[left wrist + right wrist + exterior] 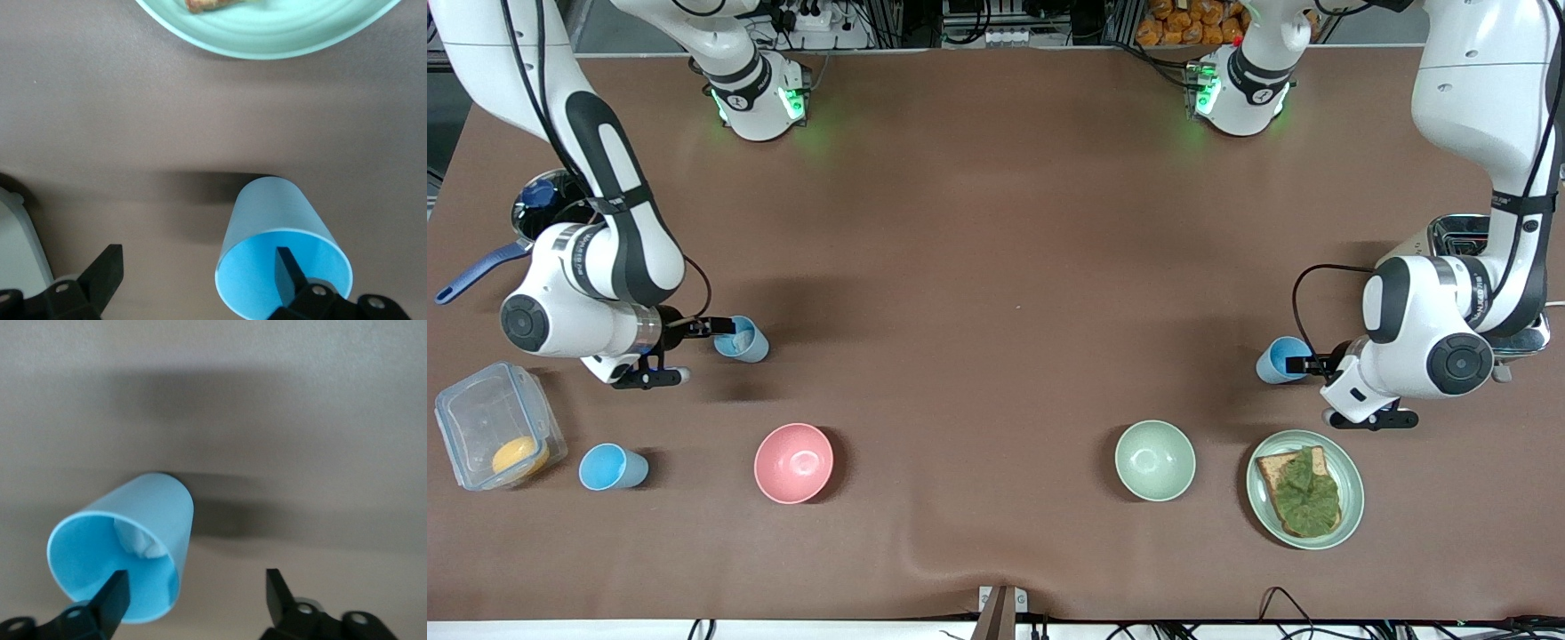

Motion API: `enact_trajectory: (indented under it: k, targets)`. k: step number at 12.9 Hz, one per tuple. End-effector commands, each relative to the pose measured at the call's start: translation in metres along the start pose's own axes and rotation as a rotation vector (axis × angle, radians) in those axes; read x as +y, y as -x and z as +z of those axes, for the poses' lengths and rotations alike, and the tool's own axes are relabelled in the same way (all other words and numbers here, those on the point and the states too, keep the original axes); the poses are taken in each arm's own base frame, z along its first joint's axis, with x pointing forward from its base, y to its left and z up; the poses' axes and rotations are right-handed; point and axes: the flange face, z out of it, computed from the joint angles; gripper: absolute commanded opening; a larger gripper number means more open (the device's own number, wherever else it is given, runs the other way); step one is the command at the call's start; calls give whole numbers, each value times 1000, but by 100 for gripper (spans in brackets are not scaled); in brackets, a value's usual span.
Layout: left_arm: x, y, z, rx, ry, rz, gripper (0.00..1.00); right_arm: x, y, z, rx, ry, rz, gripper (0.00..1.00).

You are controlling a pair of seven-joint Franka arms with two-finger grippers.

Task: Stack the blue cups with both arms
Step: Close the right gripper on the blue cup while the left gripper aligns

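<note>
Blue cups: right gripper and left gripper each straddle one cup's wall, jaws apart; closing off-centre may tip either.

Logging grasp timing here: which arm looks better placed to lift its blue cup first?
Probably the right. Both end effectors, right and left, straddle a cup wall with one finger inside, but the right gripper is already closing; the left gripper isn't.
</note>
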Motion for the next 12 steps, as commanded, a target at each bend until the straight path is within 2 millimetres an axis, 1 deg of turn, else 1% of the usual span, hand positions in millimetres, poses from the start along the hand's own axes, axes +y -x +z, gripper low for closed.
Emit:
enact_trajectory:
  k: [1,2,3,5,7,10,12]
  targets:
    - [4,-3,1,-19,-27,22,100,4,-4,18,-2,-9,19,16]
    - [4,-3,1,-19,-27,23,100,7,-4,18,-3,-22,32,0]
    - [4,-3,2,-20,-27,23,100,9,-3,19,-5,-32,42,0]
    - [3,-3,5,-25,-27,21,100,7,-4,17,-10,-35,45,0]
    - [3,-3,5,-25,-27,21,100,5,-6,10,-18,-39,40,0]
    - [3,-3,5,-27,-27,22,100,-3,-10,-13,-62,-59,28,0]
    - [2,-3,7,-34,-26,21,100,-15,-4,-29,-120,-118,27,0]
